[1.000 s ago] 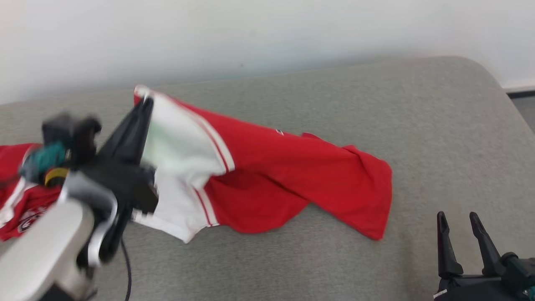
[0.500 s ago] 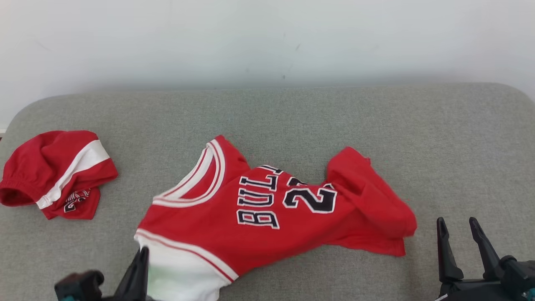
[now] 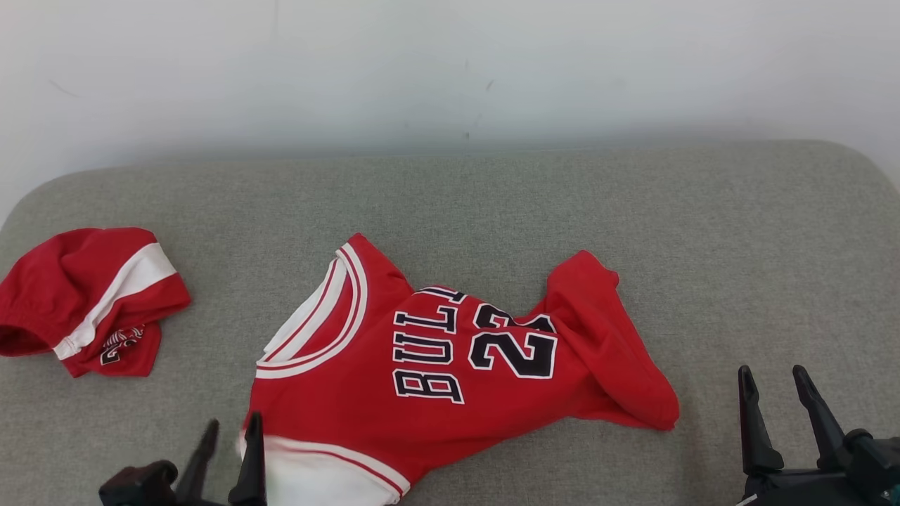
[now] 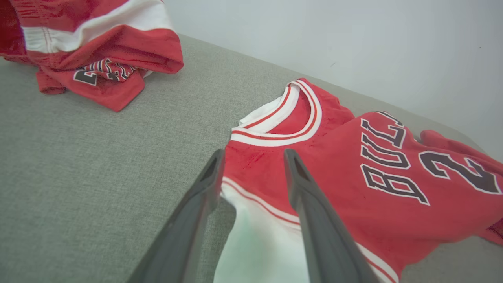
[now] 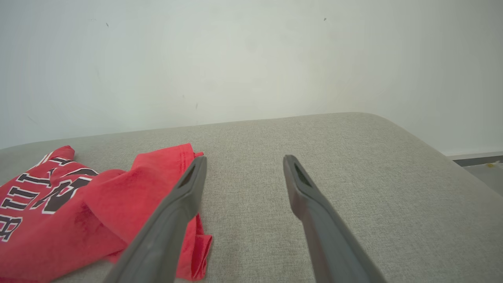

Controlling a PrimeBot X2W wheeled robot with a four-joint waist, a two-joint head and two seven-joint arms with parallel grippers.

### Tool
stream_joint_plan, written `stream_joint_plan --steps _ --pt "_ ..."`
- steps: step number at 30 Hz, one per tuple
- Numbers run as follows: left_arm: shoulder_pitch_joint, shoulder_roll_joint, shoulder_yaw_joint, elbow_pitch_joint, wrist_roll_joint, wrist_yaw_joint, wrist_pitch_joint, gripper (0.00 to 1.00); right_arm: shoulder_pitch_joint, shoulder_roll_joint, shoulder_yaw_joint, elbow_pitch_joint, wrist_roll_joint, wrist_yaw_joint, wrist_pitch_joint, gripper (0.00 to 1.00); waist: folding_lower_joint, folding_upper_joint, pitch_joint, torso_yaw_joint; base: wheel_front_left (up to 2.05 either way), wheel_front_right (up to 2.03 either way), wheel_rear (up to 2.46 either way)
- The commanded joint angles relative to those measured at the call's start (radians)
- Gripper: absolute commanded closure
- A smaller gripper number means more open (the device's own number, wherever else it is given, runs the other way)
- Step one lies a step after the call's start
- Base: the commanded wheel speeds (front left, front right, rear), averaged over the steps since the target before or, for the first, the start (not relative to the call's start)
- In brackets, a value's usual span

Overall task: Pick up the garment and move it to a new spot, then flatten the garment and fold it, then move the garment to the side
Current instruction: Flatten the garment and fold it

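Since the earlier frame my left fingers (image 3: pixel 233 419) have parted; they were clamped on the white shoulder panel of the jersey (image 3: pixel 422 365) and have let it go. The jersey now lies rumpled, lettering up, in the middle of the grey cushion (image 3: pixel 703 232). Its white panel sits loose between my spread left fingers. My right fingers (image 3: pixel 771 369) stand wide apart, holding nothing, near the jersey's bunched lower end. A pair of red shorts (image 3: pixel 84 295) lies well apart at the cushion's left end.
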Motion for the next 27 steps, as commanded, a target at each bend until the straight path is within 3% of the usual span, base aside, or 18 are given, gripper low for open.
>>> stream_joint_plan --steps 1,10,16,27 --pt "0.006 -0.025 0.043 -0.008 0.053 -0.014 -0.003 0.00 0.002 -0.006 -0.003 -0.004 0.006 -0.002 -0.001 0.00 0.0000 0.0000 -0.002 0.002 0.00 0.00 0.00" --pt "0.078 -0.160 0.285 -0.134 0.362 -0.088 -0.003 0.00 0.020 -0.011 -0.003 -0.004 0.003 -0.002 -0.001 0.00 0.0000 0.0000 -0.022 0.003 0.00 0.00 0.00" --pt "0.130 -0.256 0.428 -0.192 0.552 -0.176 -0.003 0.00 0.025 -0.013 0.001 -0.003 0.009 -0.002 -0.001 0.00 0.0000 0.0000 -0.034 0.003 0.00 0.00 0.00" --pt "0.165 -0.328 0.525 -0.170 0.669 -0.252 -0.003 0.00 0.031 -0.016 0.014 0.016 0.017 -0.002 -0.001 0.00 0.0000 0.0000 -0.037 0.000 0.00 0.00 0.00"
